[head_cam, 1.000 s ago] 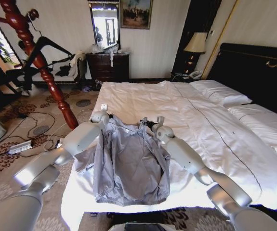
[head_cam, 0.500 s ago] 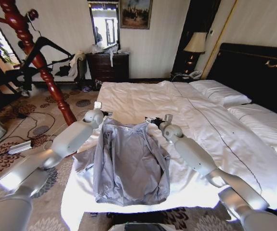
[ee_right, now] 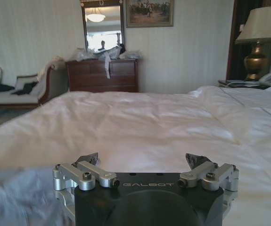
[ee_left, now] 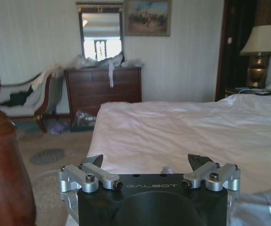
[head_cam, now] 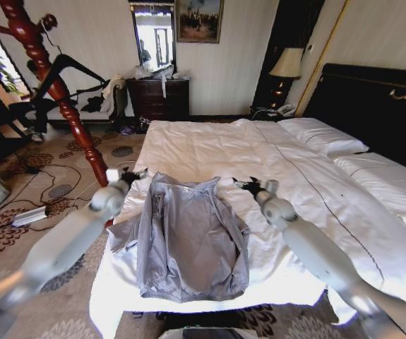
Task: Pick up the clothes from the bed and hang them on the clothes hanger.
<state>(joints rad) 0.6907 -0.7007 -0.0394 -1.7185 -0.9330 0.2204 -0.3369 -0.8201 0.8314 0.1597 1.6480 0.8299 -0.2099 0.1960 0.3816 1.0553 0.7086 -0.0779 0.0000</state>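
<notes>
The left gripper hovered with its jaws spread and empty, off the bed's edge and close by a red-brown wooden post; the jacket lay flat on the bed just to its right, collar end nearest. Farther right, the right gripper also stood wide and empty, the jacket's other shoulder just to its left. The black hanger hung on the post behind the left gripper. A likely failure: either gripper could pinch the white duvet along with the thin cloth, or one shoulder could slip, leaving the jacket lopsided. Both gripper bodies read "GALBOT".
</notes>
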